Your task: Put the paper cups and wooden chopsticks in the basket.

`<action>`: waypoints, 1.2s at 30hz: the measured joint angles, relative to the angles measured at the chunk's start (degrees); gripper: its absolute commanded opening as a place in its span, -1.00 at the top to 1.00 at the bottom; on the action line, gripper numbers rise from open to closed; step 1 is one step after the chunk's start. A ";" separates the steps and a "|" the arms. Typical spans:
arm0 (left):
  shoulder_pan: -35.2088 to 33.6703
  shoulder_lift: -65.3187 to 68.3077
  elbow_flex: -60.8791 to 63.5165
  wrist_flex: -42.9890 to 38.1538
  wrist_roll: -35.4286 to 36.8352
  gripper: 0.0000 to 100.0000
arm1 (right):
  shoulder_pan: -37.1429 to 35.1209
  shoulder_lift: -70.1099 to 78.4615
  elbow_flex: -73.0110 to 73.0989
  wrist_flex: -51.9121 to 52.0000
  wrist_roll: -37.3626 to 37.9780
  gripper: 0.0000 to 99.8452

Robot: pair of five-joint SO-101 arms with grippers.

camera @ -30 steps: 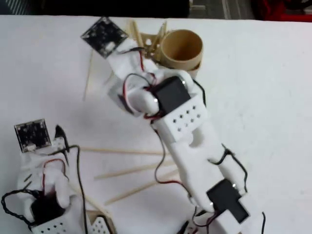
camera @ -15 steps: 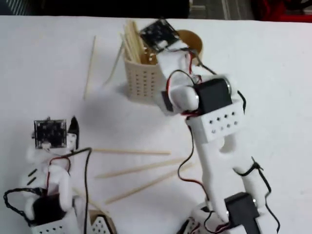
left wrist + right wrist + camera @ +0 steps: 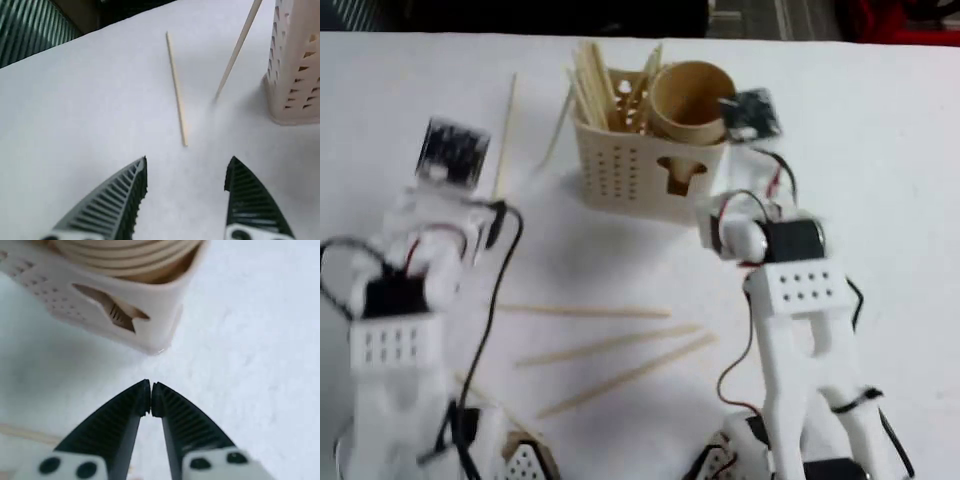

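Left gripper (image 3: pixel 186 165) gapes empty, with a chopstick (image 3: pixel 176 90) lying just ahead of its jaws and the basket (image 3: pixel 295 75) off to one side. Right gripper (image 3: pixel 150 390) is closed on nothing. The thin, flat stick could skid from the pinch.

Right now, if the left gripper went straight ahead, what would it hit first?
Probably the loose chopstick lying on the table just ahead of the open left gripper; height is unclear.

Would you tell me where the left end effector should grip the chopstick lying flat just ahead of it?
Probably near its middle, from above, the open left end effector straddling it crosswise: the chopstick lies flat on the table, clear of the basket, so only its long sides can be pinched.
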 measured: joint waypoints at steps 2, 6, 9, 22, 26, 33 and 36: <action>1.23 6.42 -2.29 -3.16 0.00 0.49 | 1.85 -1.32 3.52 -4.04 -1.58 0.96; 4.31 16.97 -4.40 -10.90 0.26 0.49 | 3.78 -2.55 8.18 -9.41 -3.08 0.96; 6.51 23.21 -4.40 -18.02 2.20 0.50 | 3.60 -2.81 8.79 -10.64 -3.08 0.96; 10.99 38.95 -4.48 -41.23 7.56 0.50 | 3.60 -2.81 8.79 -10.81 -3.08 0.96; 11.78 41.41 -4.48 -45.80 7.56 0.62 | 3.52 -2.81 8.79 -10.99 -3.08 0.96; 12.57 46.86 -4.48 -58.46 7.56 0.67 | 3.60 -2.81 8.79 -10.99 -3.08 0.96; 12.57 48.00 -4.48 -60.92 7.56 0.81 | 3.52 -2.81 8.79 -10.99 -3.08 0.96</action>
